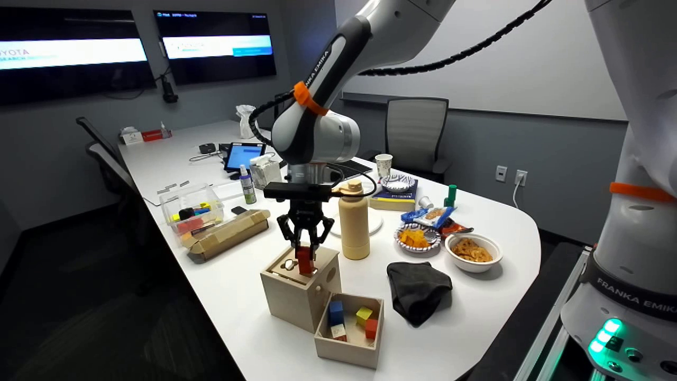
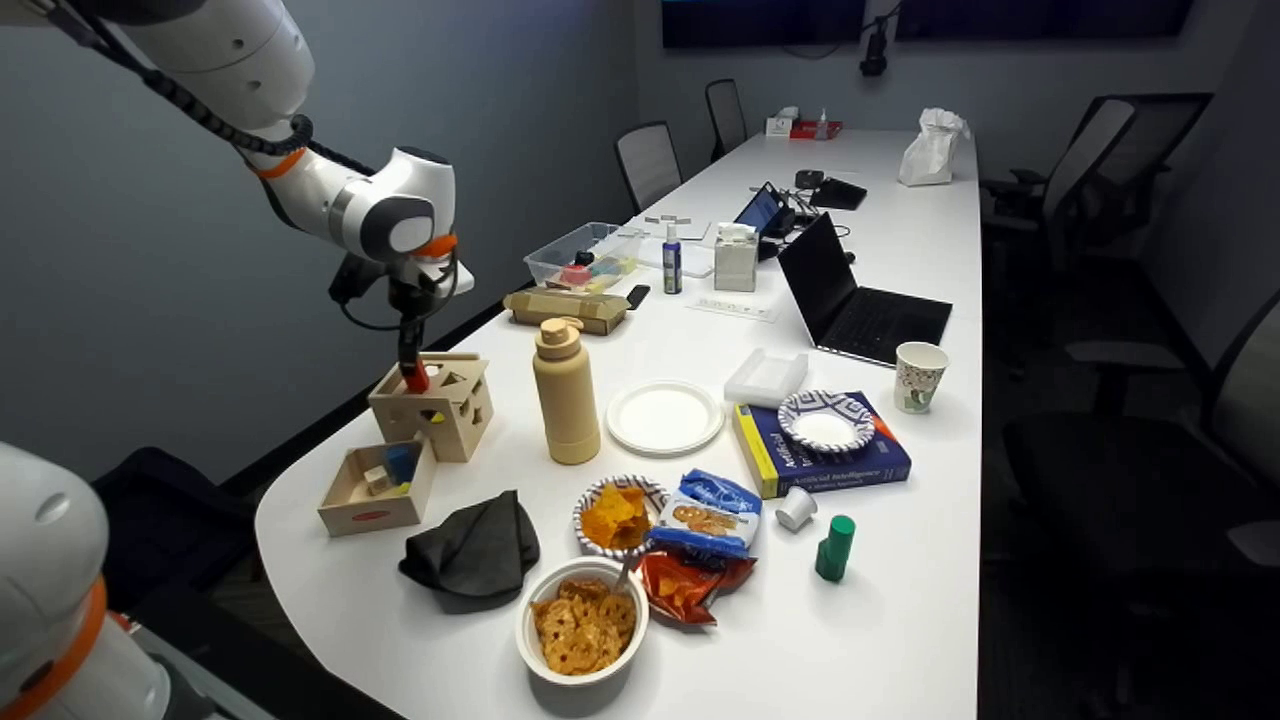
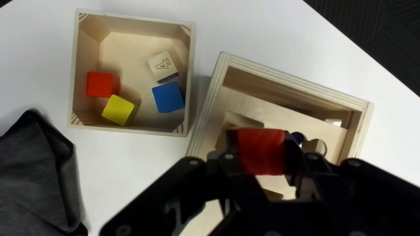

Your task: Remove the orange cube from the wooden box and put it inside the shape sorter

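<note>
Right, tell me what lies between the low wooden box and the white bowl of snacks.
A dark cloth lies between the wooden box and the white bowl; that shows in both exterior views.

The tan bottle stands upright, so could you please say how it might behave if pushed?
The tan bottle might tip if pushed near its top, being tall and narrow. Once down, it would likely roll, since its body is round.

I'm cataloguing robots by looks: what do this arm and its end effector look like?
The arm is white with rounded segments, black trim and FRANKA EMIKA lettering. Orange bands wrap it; a black ribbed cable runs alongside. Green lights glow on its base. The end effector is black, with two jointed fingers.
</note>
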You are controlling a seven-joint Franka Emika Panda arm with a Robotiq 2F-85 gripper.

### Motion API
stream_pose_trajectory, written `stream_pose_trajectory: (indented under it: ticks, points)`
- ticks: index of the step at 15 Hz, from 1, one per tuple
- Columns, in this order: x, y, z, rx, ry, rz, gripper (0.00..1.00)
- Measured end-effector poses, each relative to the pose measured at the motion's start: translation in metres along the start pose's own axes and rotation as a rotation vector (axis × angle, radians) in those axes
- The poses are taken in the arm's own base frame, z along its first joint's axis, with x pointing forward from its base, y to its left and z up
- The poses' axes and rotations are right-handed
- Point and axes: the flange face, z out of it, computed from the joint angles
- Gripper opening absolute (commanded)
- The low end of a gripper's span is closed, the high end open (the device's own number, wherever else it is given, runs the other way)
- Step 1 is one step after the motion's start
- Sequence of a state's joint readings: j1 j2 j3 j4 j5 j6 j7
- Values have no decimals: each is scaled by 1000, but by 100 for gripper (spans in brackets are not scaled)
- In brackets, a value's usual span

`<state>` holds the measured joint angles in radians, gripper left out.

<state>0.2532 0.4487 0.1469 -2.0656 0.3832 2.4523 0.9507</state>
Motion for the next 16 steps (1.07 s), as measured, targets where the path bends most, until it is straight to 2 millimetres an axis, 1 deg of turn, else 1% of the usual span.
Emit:
stream_pose_trajectory:
  ticks: [11,16]
  points:
    - [-8,-2,4,0,-2,4,8]
    - [-11,1,4,28,15,73,8]
